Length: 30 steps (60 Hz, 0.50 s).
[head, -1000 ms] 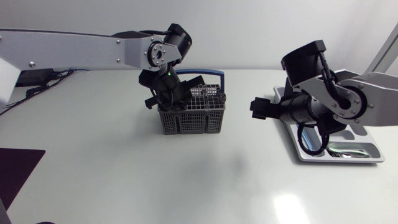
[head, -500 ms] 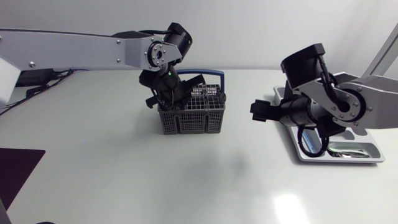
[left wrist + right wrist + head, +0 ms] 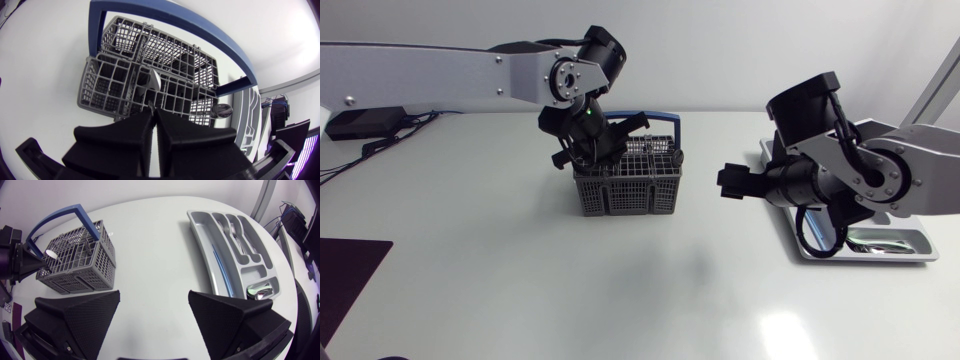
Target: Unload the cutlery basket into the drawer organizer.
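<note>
Over the grey cutlery basket [image 3: 628,185], the left gripper [image 3: 152,111] had risen slightly within the last second. Its jaws were pressed together on the thin handle of a spoon [image 3: 150,82], whose bowl was still at the basket's middle compartments. The right gripper [image 3: 154,302], jaws spread wide and empty, had edged a little toward the basket from beside the drawer organizer [image 3: 196,227]. The lift-out seemed only just begun.
</note>
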Tool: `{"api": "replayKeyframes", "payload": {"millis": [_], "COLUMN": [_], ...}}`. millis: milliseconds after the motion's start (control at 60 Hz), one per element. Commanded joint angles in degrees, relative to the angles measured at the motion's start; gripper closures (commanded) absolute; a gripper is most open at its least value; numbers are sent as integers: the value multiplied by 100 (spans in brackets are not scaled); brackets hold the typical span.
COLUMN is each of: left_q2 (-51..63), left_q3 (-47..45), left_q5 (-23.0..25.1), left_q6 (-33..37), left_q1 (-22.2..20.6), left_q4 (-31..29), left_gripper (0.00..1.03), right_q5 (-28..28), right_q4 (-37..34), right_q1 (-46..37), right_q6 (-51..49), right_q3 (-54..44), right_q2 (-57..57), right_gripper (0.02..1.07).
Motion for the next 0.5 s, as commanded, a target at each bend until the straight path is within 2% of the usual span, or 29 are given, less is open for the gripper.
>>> {"api": "replayKeyframes", "payload": {"millis": [0,483], "left_q2": [-290,-1099], "left_q3": [-129,-402], "left_q5": [-4,14], "left_q6": [-132,-229], "left_q1": [0,-62], "left_q4": [38,38], "left_gripper": [99,99], "right_q5": [28,116], "right_q4": [31,31], "right_q1": [47,267], "right_q6": [5,-145], "right_q3": [-164,-340], "right_q2": [-93,-489], "right_gripper": [9,8]}}
